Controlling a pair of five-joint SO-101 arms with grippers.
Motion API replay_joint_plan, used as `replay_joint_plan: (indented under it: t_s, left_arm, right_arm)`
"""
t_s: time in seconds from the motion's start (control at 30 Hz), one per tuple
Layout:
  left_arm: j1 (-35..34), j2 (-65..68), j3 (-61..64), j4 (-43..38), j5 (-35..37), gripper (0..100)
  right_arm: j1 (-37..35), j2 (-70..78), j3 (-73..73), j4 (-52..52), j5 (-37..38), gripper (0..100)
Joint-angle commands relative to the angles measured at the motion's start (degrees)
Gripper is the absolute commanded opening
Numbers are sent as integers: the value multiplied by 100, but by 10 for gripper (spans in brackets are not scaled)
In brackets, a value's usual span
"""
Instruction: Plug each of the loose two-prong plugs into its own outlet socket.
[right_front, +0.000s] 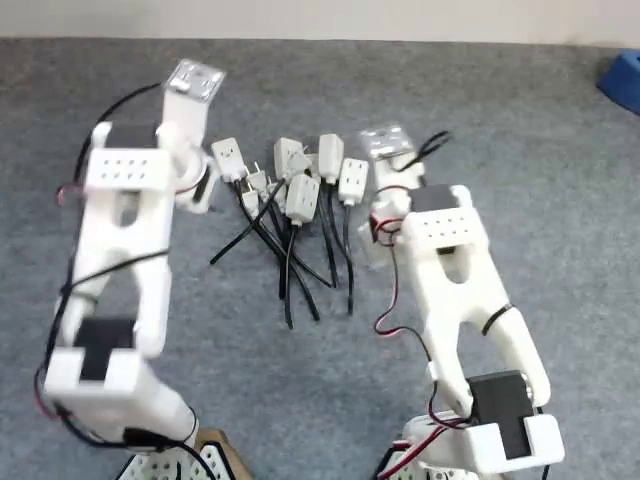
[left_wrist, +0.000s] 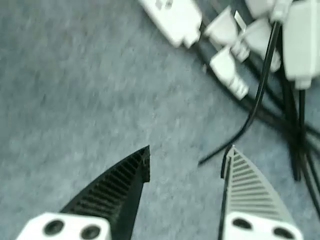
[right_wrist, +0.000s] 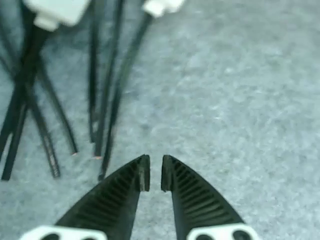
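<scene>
Poised by tangled plugs (right_front: 255, 182) and sockets (right_front: 303, 195), mid-carpet.
Left gripper (left_wrist: 189, 152) agape, right gripper (right_wrist: 154, 172) nearly closed, empty; plugs in plain view among cords (right_front: 290, 255).

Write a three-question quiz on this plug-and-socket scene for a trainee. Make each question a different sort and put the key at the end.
1. True or false: the left gripper is holding a plug.
2. Multiple choice: the cords lying between the two arms are A) red, B) black, C) yellow.
3. Short answer: compare the left gripper with the right gripper in their own wrist views. Which one has its fingertips farther apart?

Key: 1 false, it is open over bare carpet. 2 B. 3 the left; the right one's tips nearly meet, with nothing between them.
</scene>
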Motion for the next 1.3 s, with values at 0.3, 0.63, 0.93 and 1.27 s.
replay_joint_plan:
  t_s: [0.3, 0.63, 0.93, 1.27]
  left_arm:
    - [576, 4004, -5807, 1635, 141, 235]
    - [910, 5508, -7846, 2101, 141, 235]
    - [1121, 5490, -7635, 2391, 633, 235]
    - [1182, 3257, -4690, 2409, 668, 235]
  right_arm:
    - [92, -136, 593, -13, 202, 63]
    - [892, -136, 778, -75, 378, 63]
    - [462, -136, 769, -198, 369, 63]
    - [1719, -136, 549, -22, 9, 63]
